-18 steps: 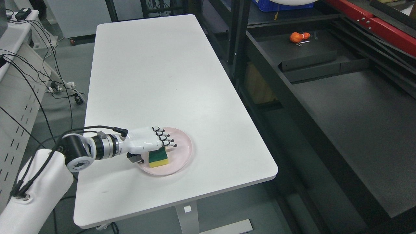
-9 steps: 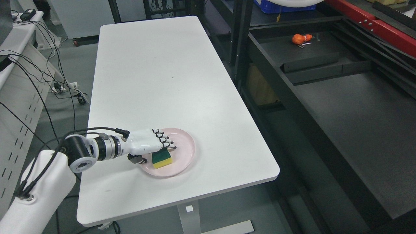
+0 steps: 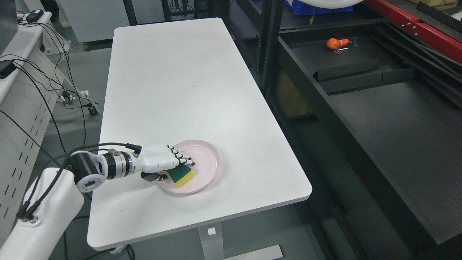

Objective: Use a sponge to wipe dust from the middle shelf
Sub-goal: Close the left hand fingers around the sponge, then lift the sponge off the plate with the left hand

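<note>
A green-and-yellow sponge (image 3: 183, 176) lies tilted in a pink plate (image 3: 211, 151) near the front edge of the white table (image 3: 180, 83). My left hand (image 3: 175, 169) reaches in from the lower left. Its fingers are curled over the sponge's top and the thumb presses its near left side. Part of the sponge is hidden under the palm. The dark shelf (image 3: 389, 122) runs along the right of the table. The right arm does not show.
An orange object (image 3: 334, 43) lies at the far end of the shelf, behind a low black divider (image 3: 346, 70). Black shelf posts (image 3: 269, 47) stand beside the table's right edge. Cables (image 3: 54, 90) hang over a white rack at left.
The fingers have closed further over the sponge, and the sponge has turned and tilted in the plate. The whole picture has drifted a little, so the camera moved.
</note>
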Robot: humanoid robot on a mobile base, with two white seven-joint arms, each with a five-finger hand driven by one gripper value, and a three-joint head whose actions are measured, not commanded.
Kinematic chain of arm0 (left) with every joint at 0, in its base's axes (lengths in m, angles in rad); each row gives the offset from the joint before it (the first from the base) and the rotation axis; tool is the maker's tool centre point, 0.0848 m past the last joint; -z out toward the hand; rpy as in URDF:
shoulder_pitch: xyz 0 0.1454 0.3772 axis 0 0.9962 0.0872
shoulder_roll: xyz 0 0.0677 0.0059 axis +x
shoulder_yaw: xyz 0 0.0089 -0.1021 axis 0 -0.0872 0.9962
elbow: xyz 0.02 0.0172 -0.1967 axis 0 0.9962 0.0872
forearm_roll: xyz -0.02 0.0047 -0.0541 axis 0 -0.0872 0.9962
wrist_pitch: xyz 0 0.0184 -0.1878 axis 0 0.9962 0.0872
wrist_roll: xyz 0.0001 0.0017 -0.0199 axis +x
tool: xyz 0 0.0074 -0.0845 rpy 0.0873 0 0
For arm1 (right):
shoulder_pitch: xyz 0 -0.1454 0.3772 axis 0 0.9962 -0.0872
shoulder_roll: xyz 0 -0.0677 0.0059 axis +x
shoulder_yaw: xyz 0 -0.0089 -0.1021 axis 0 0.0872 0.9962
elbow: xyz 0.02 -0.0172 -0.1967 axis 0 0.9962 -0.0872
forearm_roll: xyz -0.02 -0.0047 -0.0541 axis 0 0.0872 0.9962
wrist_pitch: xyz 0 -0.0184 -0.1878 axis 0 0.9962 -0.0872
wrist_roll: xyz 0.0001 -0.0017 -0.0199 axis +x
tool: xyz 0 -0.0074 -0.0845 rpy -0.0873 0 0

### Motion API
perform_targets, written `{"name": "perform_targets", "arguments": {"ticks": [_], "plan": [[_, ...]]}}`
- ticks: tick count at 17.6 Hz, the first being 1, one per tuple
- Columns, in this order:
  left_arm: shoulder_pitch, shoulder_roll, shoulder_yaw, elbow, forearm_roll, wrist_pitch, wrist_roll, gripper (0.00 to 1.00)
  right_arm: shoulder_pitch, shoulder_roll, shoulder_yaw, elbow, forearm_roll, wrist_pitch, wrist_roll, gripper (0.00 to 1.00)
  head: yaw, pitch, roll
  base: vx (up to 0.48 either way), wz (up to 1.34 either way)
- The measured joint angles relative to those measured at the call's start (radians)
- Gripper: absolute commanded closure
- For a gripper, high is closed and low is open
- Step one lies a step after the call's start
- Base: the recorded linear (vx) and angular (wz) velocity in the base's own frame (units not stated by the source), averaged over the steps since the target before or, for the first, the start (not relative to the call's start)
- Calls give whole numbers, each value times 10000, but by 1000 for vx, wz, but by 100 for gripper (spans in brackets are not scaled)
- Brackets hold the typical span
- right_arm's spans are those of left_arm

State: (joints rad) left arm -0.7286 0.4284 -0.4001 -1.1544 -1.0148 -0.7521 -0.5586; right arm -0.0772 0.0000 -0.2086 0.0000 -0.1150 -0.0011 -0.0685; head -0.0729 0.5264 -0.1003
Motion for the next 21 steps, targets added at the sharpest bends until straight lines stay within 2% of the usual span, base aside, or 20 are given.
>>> {"name": "perform_targets", "arguments": {"ticks": [4,5,6,8,9,21], "plan": [[21,-120,344,161,52,-24,-73,65,-4,0,0,0,0,0,-27,0,0,0,0,0,0],[25,-156,456,195,65,-26,-130,71,-5,0,0,0,0,0,-29,0,0,0,0,0,0],[27,-191,563,222,80,-33,-197,84,-5,0,0,0,0,0,-30,0,0,0,0,-1,-22],[34,-300,892,286,154,-158,-476,96,-2,0,0,0,0,0,-33,0,0,0,0,-1,-35],[41,-357,1047,303,190,-221,-629,99,-4,0,0,0,0,0,-33,0,0,0,0,-3,-13],[-447,-802,2818,206,543,-325,-1379,99,-6,0,0,0,0,0,-36,0,0,0,0,0,-1]]}}
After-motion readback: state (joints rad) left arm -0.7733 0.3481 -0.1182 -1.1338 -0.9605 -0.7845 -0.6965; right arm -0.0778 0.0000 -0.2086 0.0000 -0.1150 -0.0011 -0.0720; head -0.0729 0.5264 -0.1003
